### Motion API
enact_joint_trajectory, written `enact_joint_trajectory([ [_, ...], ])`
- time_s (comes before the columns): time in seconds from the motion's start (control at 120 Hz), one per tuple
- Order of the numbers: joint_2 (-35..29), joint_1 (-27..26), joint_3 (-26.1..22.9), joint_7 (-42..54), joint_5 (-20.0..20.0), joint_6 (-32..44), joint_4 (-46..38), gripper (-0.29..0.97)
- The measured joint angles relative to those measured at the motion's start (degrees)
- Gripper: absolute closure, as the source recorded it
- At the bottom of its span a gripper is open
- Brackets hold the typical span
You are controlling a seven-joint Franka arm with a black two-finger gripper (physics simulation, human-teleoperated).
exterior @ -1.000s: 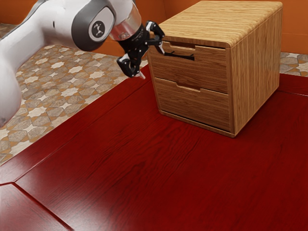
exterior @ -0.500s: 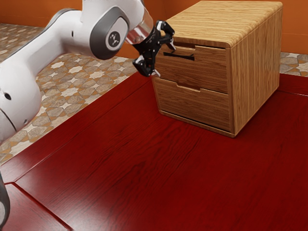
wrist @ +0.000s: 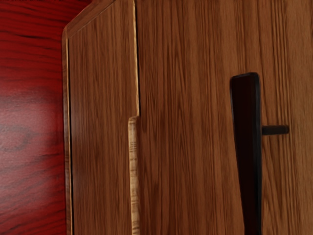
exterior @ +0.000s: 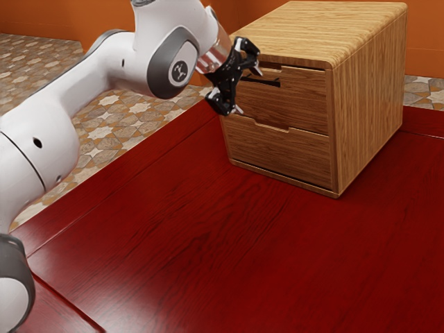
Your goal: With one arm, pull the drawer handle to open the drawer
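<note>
tan wood-grain cabinet (exterior: 361,104), black handle (wrist: 247,147), dark red table (exterior: 208,243), brown-and-cream patterned floor tiles (exterior: 118,114).

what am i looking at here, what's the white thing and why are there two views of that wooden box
The white thing is a robot arm in a computer simulation. At its tip is a black gripper, a two-fingered claw.

The side view shows a wooden cabinet with two drawers, standing on a dark red table. The gripper is at the front of the top drawer, near one end of its black handle. Its fingers are spread open and hold nothing.

The other view comes from a camera on the robot's hand, so it sees the drawer front from very close. The dark bar is the same handle, and the red strip is the table.

The aim is to pull that drawer open; it looks shut.
</note>
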Motion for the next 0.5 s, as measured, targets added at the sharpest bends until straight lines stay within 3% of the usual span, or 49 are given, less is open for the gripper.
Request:
enact_joint_trajectory([
  [0.4, 2.02, 1.05, -1.16, -0.56, 0.05, 1.66, 2.08, 0.00],
  [0.5, 2.08, 1.02, -1.10, -0.70, 0.04, 1.79, 2.09, 0.10],
])
